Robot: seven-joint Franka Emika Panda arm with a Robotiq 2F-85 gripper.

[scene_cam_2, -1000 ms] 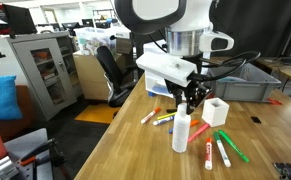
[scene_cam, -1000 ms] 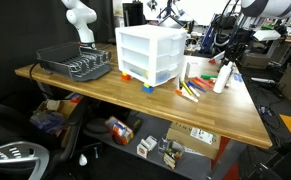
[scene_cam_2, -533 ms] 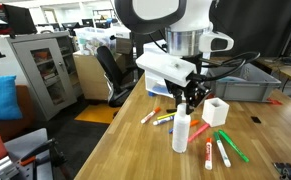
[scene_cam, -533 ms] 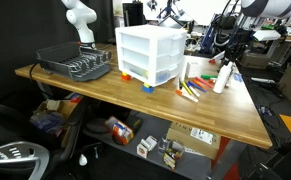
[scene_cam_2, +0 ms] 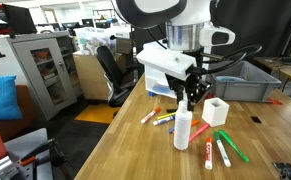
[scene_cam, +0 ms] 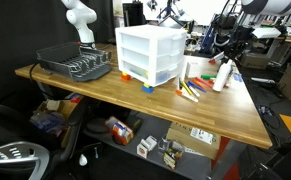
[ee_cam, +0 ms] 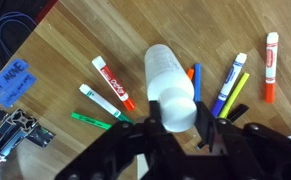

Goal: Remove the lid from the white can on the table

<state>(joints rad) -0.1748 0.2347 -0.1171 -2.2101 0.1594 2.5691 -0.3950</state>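
The white can [ee_cam: 163,70] hangs upright from my gripper, just off the wooden table [scene_cam_2: 125,150], among coloured markers. It also shows in both exterior views [scene_cam_2: 182,135] [scene_cam: 220,78]. My gripper [ee_cam: 177,120] hangs straight above it, fingers on either side of the round white lid [ee_cam: 175,106] and pressed against it. In both exterior views the gripper [scene_cam_2: 190,102] [scene_cam: 226,62] sits at the can's top. The lid has not parted from the can.
Several markers [ee_cam: 115,85] [scene_cam_2: 223,152] lie around the can. A small white open box [scene_cam_2: 216,111] stands just behind it, and a grey bin [scene_cam_2: 250,80] further back. A white three-drawer unit [scene_cam: 151,52] and a black dish rack [scene_cam: 75,63] stand on the table.
The arm has shifted very slightly upward at the can's top. The can has risen slightly with it; the markers have not moved.
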